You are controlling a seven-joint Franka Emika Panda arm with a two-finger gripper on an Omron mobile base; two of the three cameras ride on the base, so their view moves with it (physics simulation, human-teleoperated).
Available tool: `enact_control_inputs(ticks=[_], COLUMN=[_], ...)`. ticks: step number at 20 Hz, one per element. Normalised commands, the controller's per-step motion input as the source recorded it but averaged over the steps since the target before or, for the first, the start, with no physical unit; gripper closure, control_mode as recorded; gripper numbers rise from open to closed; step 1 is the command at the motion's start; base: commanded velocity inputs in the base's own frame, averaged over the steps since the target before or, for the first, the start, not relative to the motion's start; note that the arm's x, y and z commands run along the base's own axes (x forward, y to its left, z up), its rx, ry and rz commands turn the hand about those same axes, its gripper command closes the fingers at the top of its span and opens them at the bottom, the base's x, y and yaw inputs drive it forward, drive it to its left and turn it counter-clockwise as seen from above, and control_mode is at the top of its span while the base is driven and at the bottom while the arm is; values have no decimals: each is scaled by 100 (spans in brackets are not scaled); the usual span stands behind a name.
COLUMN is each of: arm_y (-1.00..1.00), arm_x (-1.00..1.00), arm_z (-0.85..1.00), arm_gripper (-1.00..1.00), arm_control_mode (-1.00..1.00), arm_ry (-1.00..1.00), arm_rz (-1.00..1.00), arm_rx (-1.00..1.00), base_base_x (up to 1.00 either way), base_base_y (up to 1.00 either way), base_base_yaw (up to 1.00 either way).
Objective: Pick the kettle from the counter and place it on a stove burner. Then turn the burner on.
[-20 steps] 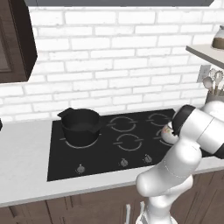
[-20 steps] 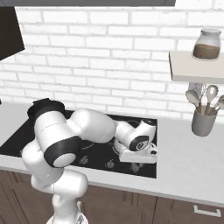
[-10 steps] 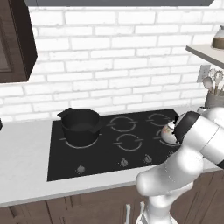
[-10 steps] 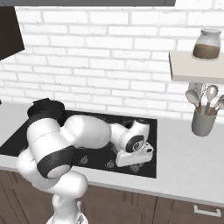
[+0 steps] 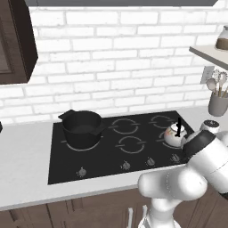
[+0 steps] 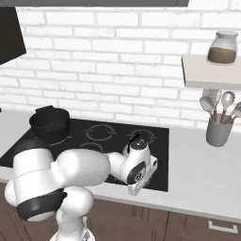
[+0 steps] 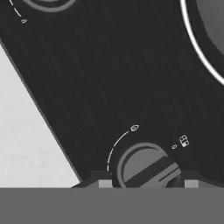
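The kettle [image 5: 174, 133] already stands on the front right stove burner [image 5: 165, 132] of the black cooktop [image 5: 111, 153], so the placing seems done; what is left is turning the knob [image 7: 146, 168]; the gripper [image 7: 144, 184] sits low over this knob, fingers on both sides, but I cannot tell if they pinch it; the black pot [image 5: 82, 128] stands well apart on the left, and a utensil holder [image 6: 219, 132] rests on the bench [image 6: 202, 181], nothing in the way.

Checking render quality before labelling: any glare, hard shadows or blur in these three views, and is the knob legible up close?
Left base view: flat even light, no glare on the cooktop; the kettle looks soft and coarse. Right base view: equally flat light, no hard shadows. Hand view: the knob and its white arc marks are sharp, the knob's lower part cut off at the bottom.
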Motion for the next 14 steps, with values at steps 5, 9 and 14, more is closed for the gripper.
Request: enact_control_inputs(ticks=[5,9,14], arm_y=[0,9,18], arm_x=[-53,-10,0], arm_z=[-13,-23,-26], arm_gripper=[100,100,100], arm_control_mode=[-100,-100,-100], arm_ry=[-19,-18,-14], arm_rz=[60,65,70], arm_rx=[-9,-8,-5], base_base_x=[0,0,0], base_base_y=[0,0,0], base_base_yaw=[0,0,0])
